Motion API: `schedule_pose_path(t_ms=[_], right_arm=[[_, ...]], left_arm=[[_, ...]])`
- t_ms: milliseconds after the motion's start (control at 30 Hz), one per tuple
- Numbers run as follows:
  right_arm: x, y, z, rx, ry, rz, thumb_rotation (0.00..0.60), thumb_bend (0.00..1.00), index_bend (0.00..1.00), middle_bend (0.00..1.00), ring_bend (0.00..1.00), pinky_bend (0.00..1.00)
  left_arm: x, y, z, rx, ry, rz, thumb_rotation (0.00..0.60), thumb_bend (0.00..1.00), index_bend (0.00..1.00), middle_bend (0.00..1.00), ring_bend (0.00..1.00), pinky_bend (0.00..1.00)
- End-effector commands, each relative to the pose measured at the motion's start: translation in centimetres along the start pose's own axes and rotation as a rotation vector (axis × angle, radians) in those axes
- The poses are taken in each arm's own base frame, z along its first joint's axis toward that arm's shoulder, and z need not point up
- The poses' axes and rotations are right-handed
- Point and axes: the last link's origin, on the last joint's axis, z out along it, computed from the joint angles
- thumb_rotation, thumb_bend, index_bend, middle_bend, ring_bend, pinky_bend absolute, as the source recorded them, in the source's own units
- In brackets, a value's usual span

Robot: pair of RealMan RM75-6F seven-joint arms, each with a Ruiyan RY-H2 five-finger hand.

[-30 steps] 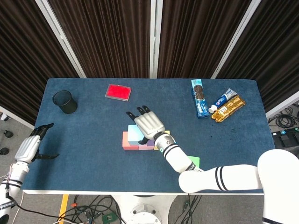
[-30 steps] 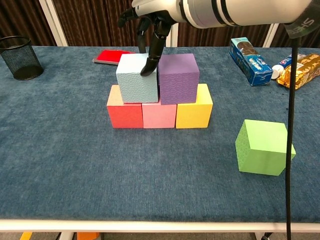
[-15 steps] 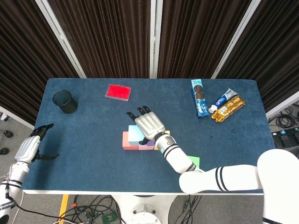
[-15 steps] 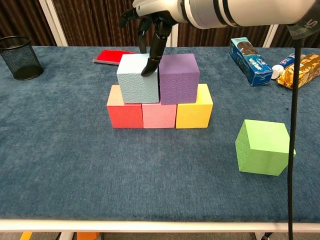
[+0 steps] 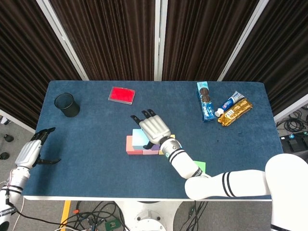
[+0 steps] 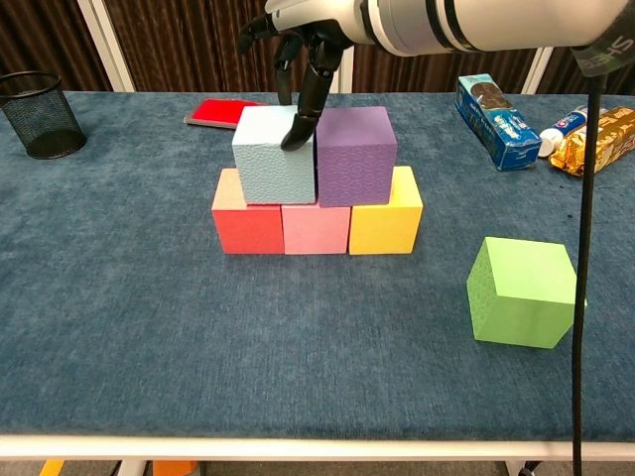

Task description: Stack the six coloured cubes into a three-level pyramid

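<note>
The right hand (image 6: 303, 45) hovers over a two-level stack, fingers spread and holding nothing, one fingertip resting on the light blue cube (image 6: 274, 154), likely to nudge it snug against the purple cube (image 6: 354, 154). The green cube (image 6: 523, 292) waits apart on the table (image 6: 119, 317). The left hand (image 5: 31, 153) rests idle and empty.

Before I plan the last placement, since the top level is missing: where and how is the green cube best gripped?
Grip the green cube by two opposite upright faces, coming down from above. It sits alone on the table, slightly turned, every side clear; a side pinch probably leaves its underside free to land on the light blue cube and purple cube.
</note>
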Motion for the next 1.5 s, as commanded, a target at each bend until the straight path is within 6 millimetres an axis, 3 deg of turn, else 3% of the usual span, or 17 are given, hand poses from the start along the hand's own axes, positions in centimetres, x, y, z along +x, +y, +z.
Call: schedule_pose_path(t_ms=[33,1500], right_arm=[[-0.03,-0.05,0.0,0.001,-0.001,0.002,0.6,0.11,0.0,0.43,0.0,0.0],[0.16,0.19,0.25,0.009,-0.023,-0.02,0.6,0.15,0.0,0.44,0.0,0.0]], left_arm=[[0.02,0.01,0.0,-0.001,0.001,0.0,0.6,0.04,0.08,0.09,0.0,0.07],[0.02,0.17,0.22,-0.003,-0.009,0.009,0.6,0.04,0.08,0.09,0.0,0.07]])
